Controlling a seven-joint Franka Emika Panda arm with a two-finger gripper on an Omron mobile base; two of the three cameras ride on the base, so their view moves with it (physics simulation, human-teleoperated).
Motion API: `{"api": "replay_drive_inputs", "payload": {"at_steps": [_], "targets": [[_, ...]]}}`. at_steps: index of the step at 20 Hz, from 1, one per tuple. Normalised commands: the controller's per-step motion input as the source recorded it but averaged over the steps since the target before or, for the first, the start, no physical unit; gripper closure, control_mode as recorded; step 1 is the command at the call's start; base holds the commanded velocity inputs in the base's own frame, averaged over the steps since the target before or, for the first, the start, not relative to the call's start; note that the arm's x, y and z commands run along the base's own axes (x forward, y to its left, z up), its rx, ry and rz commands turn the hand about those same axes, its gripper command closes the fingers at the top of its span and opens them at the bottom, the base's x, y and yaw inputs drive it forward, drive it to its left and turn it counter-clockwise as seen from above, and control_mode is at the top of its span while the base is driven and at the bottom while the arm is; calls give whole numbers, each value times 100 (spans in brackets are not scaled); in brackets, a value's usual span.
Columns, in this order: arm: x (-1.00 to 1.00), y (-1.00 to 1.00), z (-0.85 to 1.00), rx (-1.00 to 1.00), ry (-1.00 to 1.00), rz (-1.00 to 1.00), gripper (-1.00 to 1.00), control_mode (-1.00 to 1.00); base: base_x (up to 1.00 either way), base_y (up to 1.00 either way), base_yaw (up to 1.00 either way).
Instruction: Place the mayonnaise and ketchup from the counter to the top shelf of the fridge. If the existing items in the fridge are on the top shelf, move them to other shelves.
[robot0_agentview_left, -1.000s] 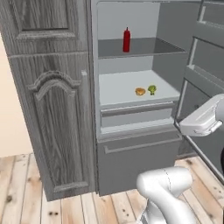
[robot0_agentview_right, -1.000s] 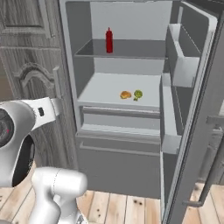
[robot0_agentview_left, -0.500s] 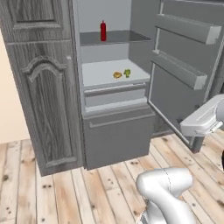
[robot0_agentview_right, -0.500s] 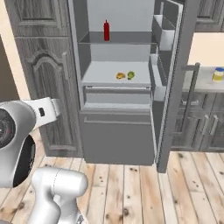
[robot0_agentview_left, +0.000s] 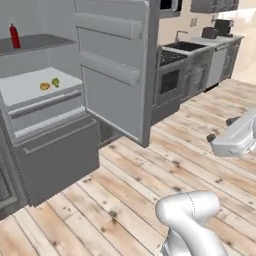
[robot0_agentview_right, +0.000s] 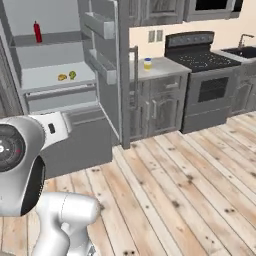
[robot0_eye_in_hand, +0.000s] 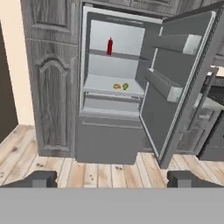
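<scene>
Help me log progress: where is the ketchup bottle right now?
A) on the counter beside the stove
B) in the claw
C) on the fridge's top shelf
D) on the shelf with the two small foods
C: the ketchup stands upright on the fridge's top shelf, one level above the bun and broccoli.

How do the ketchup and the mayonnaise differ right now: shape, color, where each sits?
The ketchup is a slim, all-red bottle; the mayonnaise is a short, pale yellow jar with a blue lid. The ketchup stands on the top shelf inside the open fridge; the mayonnaise is out on the counter beside the stove. Both stand upright, untouched.
</scene>
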Motion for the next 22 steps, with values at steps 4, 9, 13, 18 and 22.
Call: {"api": "replay_drive_inputs", "payload": {"at_steps": [4, 9, 13, 18, 22], "targets": [[0, 0, 0, 0, 0, 0, -100, 100, 1, -2, -94], [0, 0, 0, 0, 0, 0, -100, 100, 54, -13, -69], [0, 0, 0, 0, 0, 0, -100, 100, 100, 10, -31], [0, 0, 0, 0, 0, 0, -100, 100, 100, 20, -2], [0, 0, 0, 0, 0, 0, -100, 100, 100, 16, 0]]}}
